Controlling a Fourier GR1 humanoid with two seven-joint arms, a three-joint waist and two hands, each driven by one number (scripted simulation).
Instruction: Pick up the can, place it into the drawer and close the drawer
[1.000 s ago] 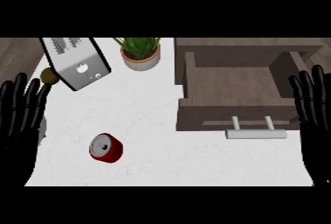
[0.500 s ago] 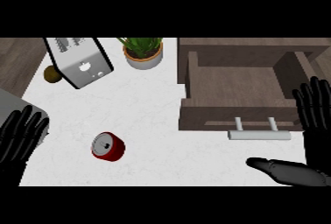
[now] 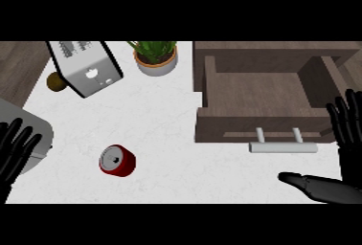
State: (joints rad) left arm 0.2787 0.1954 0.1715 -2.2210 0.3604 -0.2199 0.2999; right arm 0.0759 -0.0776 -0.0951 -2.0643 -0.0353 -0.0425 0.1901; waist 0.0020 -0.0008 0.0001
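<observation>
Item 1: red can (image 3: 117, 161), lower left of centre on the white worktop (image 3: 176, 115). It stands upright, grey end face turned up, long axis vertical. Nothing touches it.

Item 2: open wooden drawer (image 3: 212, 91), upper right of frame, interior bare, pale bar handle (image 3: 283, 147) on its front at the lower edge. Well apart from the can, to the can's right and above it.

Item 3: left hand (image 3: 16, 152), left edge of frame, fingers straight and spread, pointing up, holding nothing. The can lies to its right and slightly lower, near but clear of it.

Item 4: right hand (image 3: 348, 127), right edge of frame, fingers straight and spread, thumb jutting left along the lower right, holding nothing. It stands just beside the drawer's right end and far across the worktop from the can.

Assessment: the left hand is plainly the nearer to the can; a grasp would best close across the can's round body, square to its long axis. Pick-up not yet begun; drawer not yet shut.

Other stock: silver toaster (image 3: 84, 67) upper left; potted plant (image 3: 155, 56) upper centre; small brown object (image 3: 56, 82) beside the toaster, kind uncertain.
</observation>
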